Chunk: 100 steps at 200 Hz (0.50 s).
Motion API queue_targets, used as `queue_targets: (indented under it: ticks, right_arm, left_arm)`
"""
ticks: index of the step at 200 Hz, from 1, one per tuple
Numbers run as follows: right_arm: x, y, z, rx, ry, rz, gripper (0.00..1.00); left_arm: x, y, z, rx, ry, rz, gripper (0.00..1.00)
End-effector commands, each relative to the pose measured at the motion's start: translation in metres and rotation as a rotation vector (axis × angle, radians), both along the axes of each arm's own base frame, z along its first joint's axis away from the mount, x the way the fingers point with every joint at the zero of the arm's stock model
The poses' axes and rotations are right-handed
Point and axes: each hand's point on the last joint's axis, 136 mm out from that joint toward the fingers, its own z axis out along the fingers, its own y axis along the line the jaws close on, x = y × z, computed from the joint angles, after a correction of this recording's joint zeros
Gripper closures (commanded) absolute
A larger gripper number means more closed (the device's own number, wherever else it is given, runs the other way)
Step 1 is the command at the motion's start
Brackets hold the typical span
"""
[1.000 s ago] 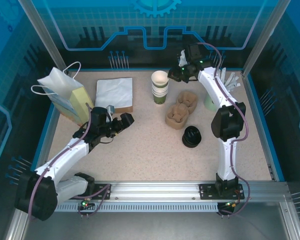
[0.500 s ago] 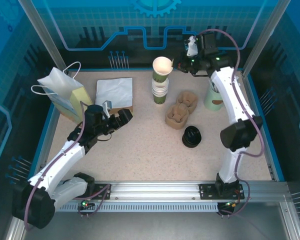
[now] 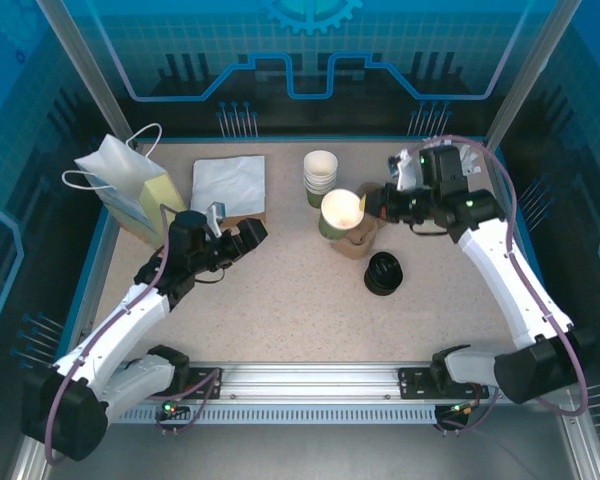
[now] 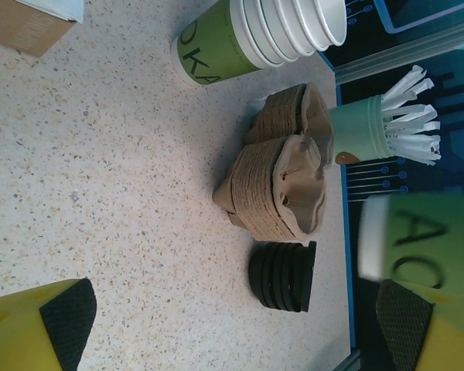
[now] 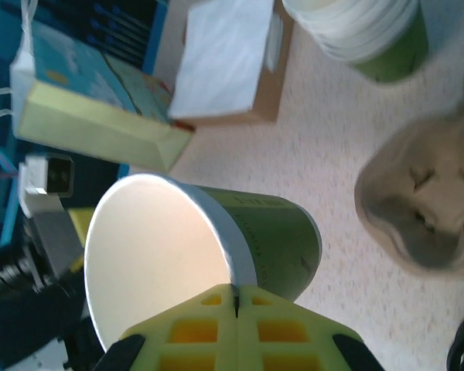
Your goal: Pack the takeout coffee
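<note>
1. Takeout coffee cup [image 3: 340, 211]: white rim over a green wall, its mouth open and showing a pale inside. It is hanging from the right hand, between the stack of cups and the pulp trays; from above it is overlapping the trays' left edge. Its base is hanging clear in the air.
2. Right hand [image 3: 372, 203]: its fingers are pinching the cup's rim, closed tight on the wall, one inside and one outside.
3. Left hand [image 3: 244, 238]: its fingers are standing wide apart and holding nothing, raised over the counter [image 3: 280, 300], well apart from the cup.
4. Stack of cups [image 3: 320, 172]: standing upright behind the held cup.
5. Pulp trays [image 3: 360, 244]: brown, nested, lying beside the cup.
6. Black lids [image 3: 382, 273]: stacked in front of the trays.
7. Straw cup [image 4: 363, 127]: pale green, holding white wrapped straws.
8. Napkin box [image 3: 228, 186] and paper bag [image 3: 130, 185]: sitting at the far left.
</note>
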Motion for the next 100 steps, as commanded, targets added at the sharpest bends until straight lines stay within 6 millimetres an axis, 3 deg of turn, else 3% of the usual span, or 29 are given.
queue_targets:
  ticks: [1,48,100]
  right_arm:
    - [-0.017,0.01,-0.013,0.036,-0.005,0.038,0.96]
    - [-0.026,0.02,-0.08,-0.014,0.076,0.053,0.95]
    - [-0.014,0.026,-0.128,-0.073,0.123,0.065,0.95]
  left_arm:
    - [-0.003,-0.008,-0.001,-0.027,0.011,-0.025,0.03]
    - [-0.002,-0.017,0.0,-0.033,0.012,-0.043,0.03]
    - [-0.004,-0.02,-0.001,-0.025,0.015,-0.045,0.03]
